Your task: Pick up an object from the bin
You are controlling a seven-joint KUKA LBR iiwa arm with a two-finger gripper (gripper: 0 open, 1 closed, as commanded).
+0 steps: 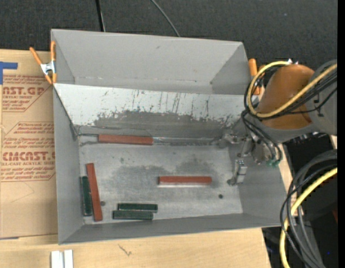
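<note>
My gripper (238, 175) hangs at the bin's right side, close to the right wall, with its fingers pointing down towards the floor. A thin red-brown stick (184, 180) lies flat in the middle of the floor, its right end a short way left of the fingertip. Nothing shows between the fingers.
Another red-brown stick (125, 140) lies along the back wall. At the left wall a red-brown stick (94, 191) lies next to a dark green one (85, 195). Two dark green sticks (135, 211) lie side by side near the front wall.
</note>
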